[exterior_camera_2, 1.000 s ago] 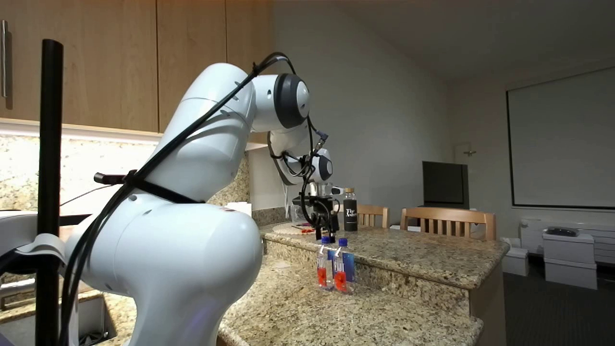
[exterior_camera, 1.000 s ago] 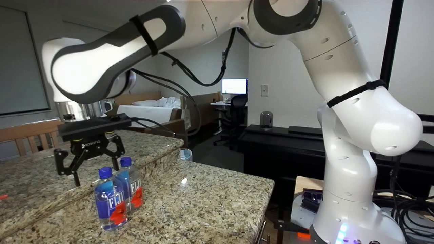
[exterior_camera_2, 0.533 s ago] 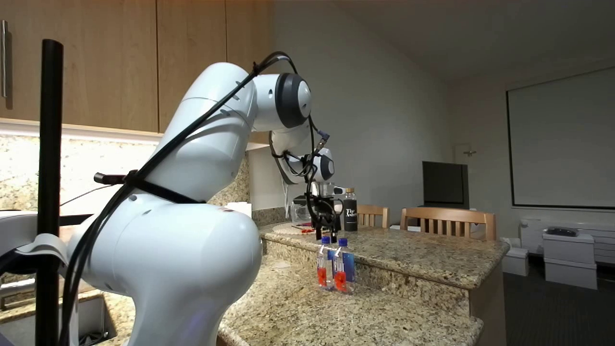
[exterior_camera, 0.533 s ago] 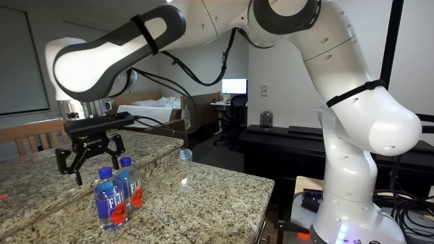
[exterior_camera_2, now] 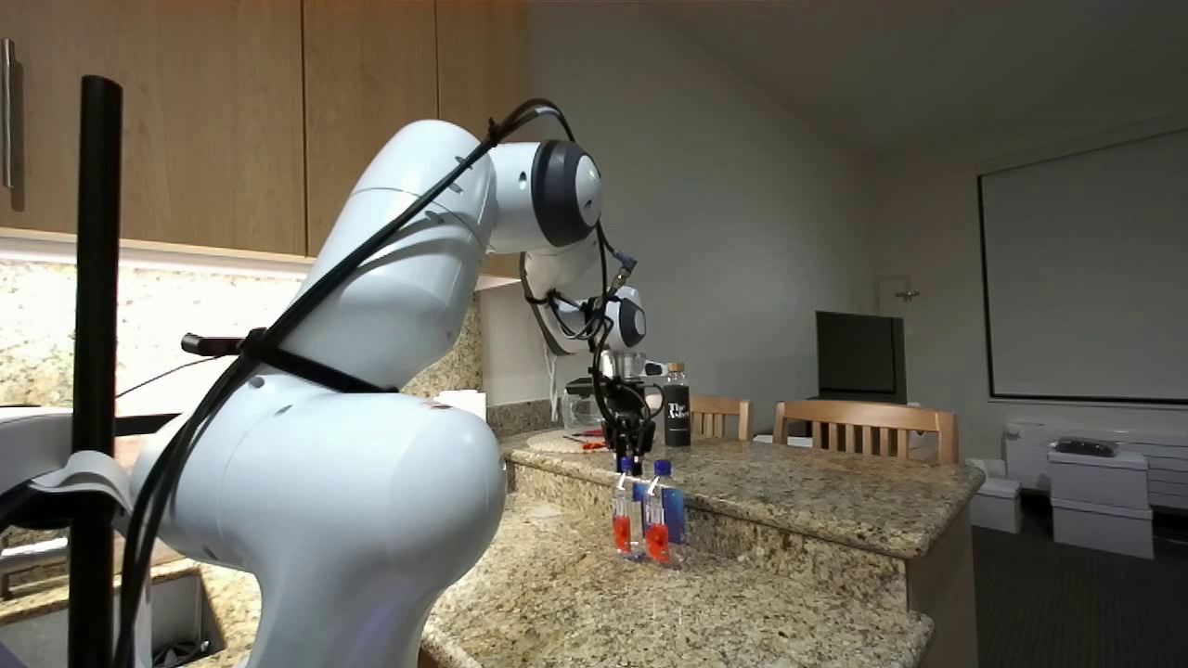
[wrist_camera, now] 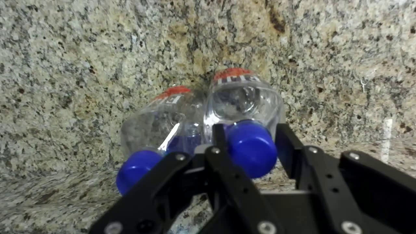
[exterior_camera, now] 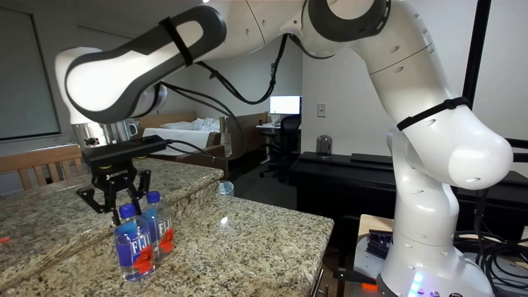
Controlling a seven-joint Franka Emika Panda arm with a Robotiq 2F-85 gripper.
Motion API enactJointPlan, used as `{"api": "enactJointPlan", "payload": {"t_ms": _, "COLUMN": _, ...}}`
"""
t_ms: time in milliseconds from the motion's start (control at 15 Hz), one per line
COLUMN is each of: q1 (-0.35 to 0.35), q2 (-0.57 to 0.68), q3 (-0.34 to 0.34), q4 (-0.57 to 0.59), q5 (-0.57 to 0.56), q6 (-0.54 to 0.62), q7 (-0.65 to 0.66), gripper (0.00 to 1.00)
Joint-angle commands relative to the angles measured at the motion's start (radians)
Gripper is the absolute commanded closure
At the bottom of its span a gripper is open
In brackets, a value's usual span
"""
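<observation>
A speckled granite counter fills much of my view, in two levels: a lower worktop (exterior_camera: 247, 247) and a raised ledge (exterior_camera: 45, 214) along it. A white robot arm (exterior_camera: 420, 82) arches high over the worktop. Beyond the ledge, in an exterior view, is a wooden chair (exterior_camera_2: 863, 429) with a slatted back. At the arm's far end the black gripper (wrist_camera: 250, 139) points downward. A dark bottle (exterior_camera_2: 677, 417) with white lettering stands on the ledge.

Under the gripper, the front FIJI bottle (exterior_camera: 136, 249), clear plastic with a red flower on its label, stands upright on the worktop near the ledge's stone face. Just beside it is the back FIJI bottle (exterior_camera: 166, 231), outside the grip. Smallest of all, the front bottle's blue cap (wrist_camera: 253, 151) sits between the gripper's two black fingers (wrist_camera: 287, 146), which are closing on it from both sides.
</observation>
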Motion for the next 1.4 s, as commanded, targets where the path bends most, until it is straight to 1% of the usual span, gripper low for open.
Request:
{"api": "enactJointPlan", "payload": {"t_ms": 0, "q1": -0.015, "q2": -0.031, "q3": 0.012, "q4": -0.022, "q5": 0.009, "q6": -0.034, "q7": -0.027, "gripper": 0.85}}
{"api": "enactJointPlan", "payload": {"t_ms": 67, "q1": -0.014, "q2": -0.033, "q3": 0.012, "q4": -0.019, "q5": 0.008, "q6": -0.035, "q7": -0.026, "gripper": 0.87}}
{"api": "enactJointPlan", "payload": {"t_ms": 133, "q1": -0.014, "q2": -0.032, "q3": 0.012, "q4": -0.019, "q5": 0.007, "q6": -0.042, "q7": -0.025, "gripper": 0.84}}
{"api": "enactJointPlan", "payload": {"t_ms": 333, "q1": -0.014, "q2": -0.031, "q3": 0.012, "q4": -0.017, "q5": 0.006, "q6": -0.045, "q7": -0.025, "gripper": 0.84}}
{"api": "enactJointPlan", "payload": {"t_ms": 600, "q1": -0.016, "q2": -0.032, "q3": 0.014, "q4": -0.023, "q5": 0.006, "q6": -0.016, "q7": -0.033, "gripper": 0.84}}
{"api": "enactJointPlan", "payload": {"t_ms": 1067, "q1": -0.025, "q2": -0.029, "q3": 0.014, "q4": -0.043, "q5": 0.011, "q6": 0.068, "q7": -0.049, "gripper": 0.84}}
{"api": "enactJointPlan", "payload": {"t_ms": 1333, "q1": -0.036, "q2": -0.027, "q3": 0.015, "q4": -0.043, "q5": 0.021, "q6": 0.074, "q7": -0.073, "gripper": 0.84}}
